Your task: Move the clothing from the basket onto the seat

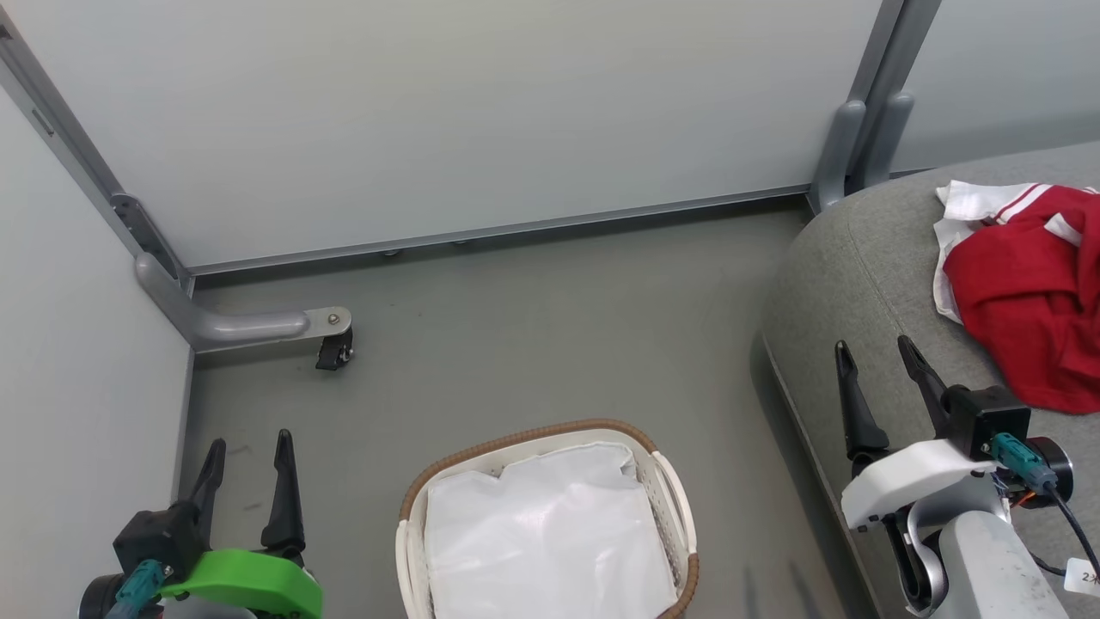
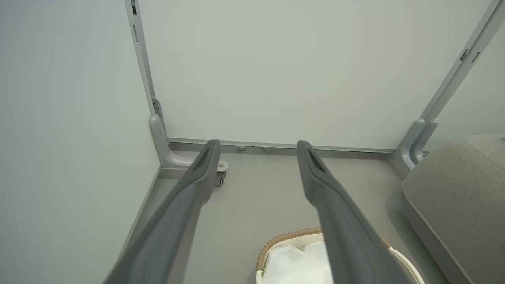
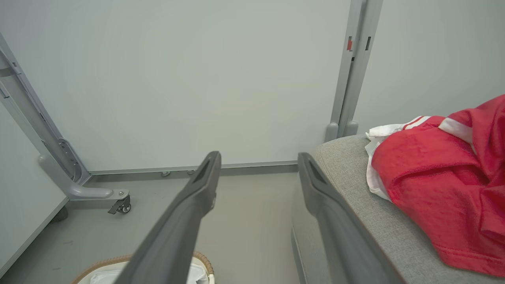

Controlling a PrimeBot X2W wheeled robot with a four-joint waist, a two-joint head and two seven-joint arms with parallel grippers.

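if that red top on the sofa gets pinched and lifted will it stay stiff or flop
Probably floppy: the clothing lies crumpled in soft folds on the seat, so a pinch would likely lift one layer while the rest hangs. It looks like thin fabric, so likely light. Pushed, it would probably bunch up rather than slide.

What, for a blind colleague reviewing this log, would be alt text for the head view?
Red clothing lies on the grey seat at right, while the basket on the floor holds its white liner and no garments. The left claw and right claw are open, holding nothing.
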